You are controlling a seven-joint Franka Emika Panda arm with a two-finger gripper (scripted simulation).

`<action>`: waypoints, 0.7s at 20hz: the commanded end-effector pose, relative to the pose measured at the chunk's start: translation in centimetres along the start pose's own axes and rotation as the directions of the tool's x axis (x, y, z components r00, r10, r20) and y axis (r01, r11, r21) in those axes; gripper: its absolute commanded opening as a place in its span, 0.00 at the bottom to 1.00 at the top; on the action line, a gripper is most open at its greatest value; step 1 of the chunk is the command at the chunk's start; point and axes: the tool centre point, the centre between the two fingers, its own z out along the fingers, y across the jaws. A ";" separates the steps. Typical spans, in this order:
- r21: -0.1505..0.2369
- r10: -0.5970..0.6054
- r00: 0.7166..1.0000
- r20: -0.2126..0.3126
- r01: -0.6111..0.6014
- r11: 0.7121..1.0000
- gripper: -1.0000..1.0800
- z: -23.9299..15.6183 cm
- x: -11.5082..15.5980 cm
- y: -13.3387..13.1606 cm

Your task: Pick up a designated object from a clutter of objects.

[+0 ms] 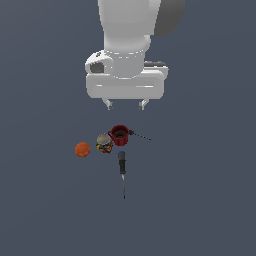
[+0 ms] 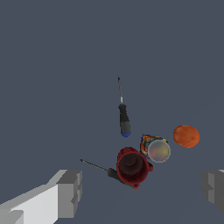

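With the gripper (image 1: 125, 104) hanging spread and empty above the red mug (image 1: 119, 135), you should take the orange ball (image 1: 82, 149), at the exterior view's left of the jar (image 1: 104, 143), across its widest middle, since it looks light, smooth and liable to roll.

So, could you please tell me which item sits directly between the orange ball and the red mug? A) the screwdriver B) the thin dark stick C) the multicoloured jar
C: the multicoloured jar stands between the orange ball and the red mug.
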 end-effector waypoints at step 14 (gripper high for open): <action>0.021 0.015 1.000 0.017 -0.016 1.000 0.96 0.7 -0.4 1.4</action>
